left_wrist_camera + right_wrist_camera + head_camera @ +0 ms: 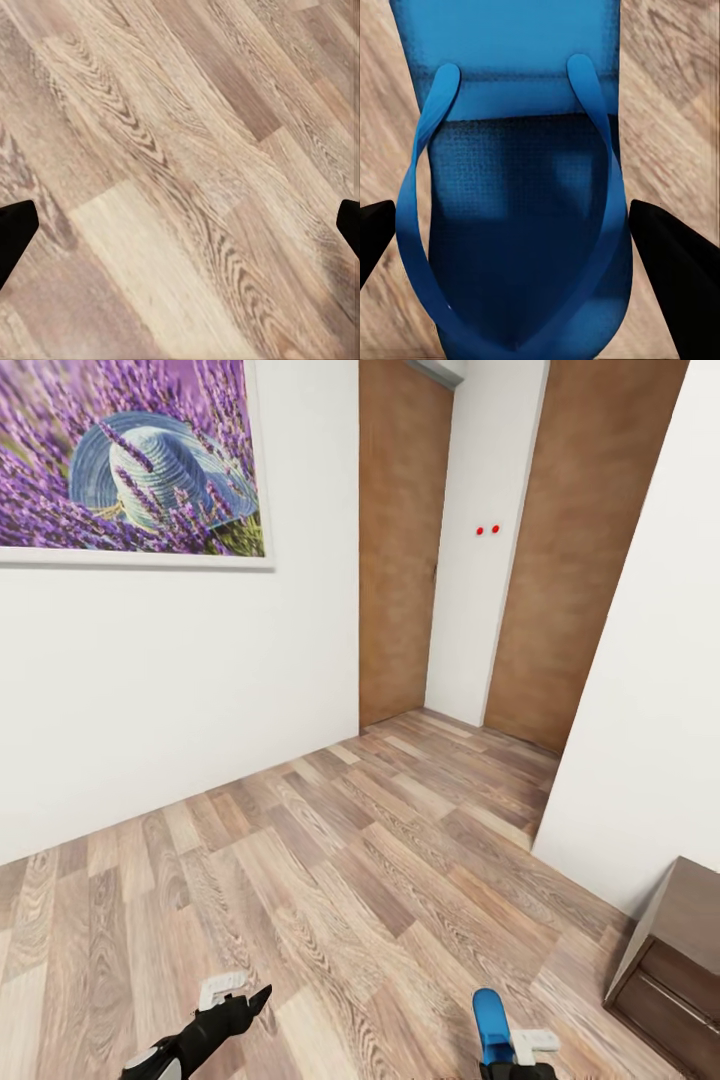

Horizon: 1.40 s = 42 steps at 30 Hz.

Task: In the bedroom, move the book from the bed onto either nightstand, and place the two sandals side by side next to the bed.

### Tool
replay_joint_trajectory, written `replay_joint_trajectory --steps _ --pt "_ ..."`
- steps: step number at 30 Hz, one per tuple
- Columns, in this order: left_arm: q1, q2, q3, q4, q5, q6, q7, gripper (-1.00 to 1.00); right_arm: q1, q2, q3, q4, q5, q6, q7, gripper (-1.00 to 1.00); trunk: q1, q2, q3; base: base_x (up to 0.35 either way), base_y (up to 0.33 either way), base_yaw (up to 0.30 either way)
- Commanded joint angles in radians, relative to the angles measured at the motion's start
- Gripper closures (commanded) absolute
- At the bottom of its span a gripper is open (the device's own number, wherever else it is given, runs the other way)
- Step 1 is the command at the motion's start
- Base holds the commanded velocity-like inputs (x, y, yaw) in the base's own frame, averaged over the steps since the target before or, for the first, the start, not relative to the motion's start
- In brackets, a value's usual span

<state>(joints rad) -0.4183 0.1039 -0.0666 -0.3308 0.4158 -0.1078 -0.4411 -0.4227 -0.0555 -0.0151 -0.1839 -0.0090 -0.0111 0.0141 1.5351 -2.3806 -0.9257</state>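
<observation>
The right gripper (521,232) pinches one bright blue flat sandal (514,172) at five o'clock. The left gripper (180,225), seven o'clock, is spread wide above wood-plank floor (330,880). One dark brown wooden nightstand (675,960) stands at four o'clock.

The head view looks from high up, forward and down across the wood-plank floor (350,860) toward a white wall bearing a lavender picture (130,455). The left wrist view looks almost straight down at bare planks (180,187) from close range. The right wrist view sits very near a blue sandal (517,187), planks at its edges. All three views share the floor; the head view also catches the sandal (489,1025).
</observation>
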Motion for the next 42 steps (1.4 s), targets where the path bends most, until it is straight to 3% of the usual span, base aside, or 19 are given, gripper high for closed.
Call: replay_joint_trajectory --steps 1,19,29,42 --pt "0.000 0.001 -0.007 0.001 0.007 -0.005 -0.001 -1.00 -0.001 0.000 -0.002 0.004 -0.001 -0.001 0.001 1.00 0.000 0.000 -0.001 0.000 0.000 -0.274" --pt "0.000 -0.008 -0.007 0.011 0.006 -0.006 -0.001 -1.00 -0.001 0.000 -0.002 0.099 -0.002 -0.001 0.000 1.00 0.000 0.000 -0.001 0.000 0.000 -0.297" --pt "0.000 -0.028 -0.008 0.026 0.006 -0.007 -0.001 -1.00 -0.001 -0.001 -0.003 0.104 -0.002 -0.001 -0.005 1.00 0.000 0.000 -0.001 0.000 0.000 -0.300" --pt "0.000 -0.031 -0.007 0.032 0.006 -0.008 -0.001 -1.00 -0.001 -0.002 -0.003 0.104 -0.002 0.000 0.001 1.00 0.000 0.000 -0.001 0.000 0.000 -0.300"
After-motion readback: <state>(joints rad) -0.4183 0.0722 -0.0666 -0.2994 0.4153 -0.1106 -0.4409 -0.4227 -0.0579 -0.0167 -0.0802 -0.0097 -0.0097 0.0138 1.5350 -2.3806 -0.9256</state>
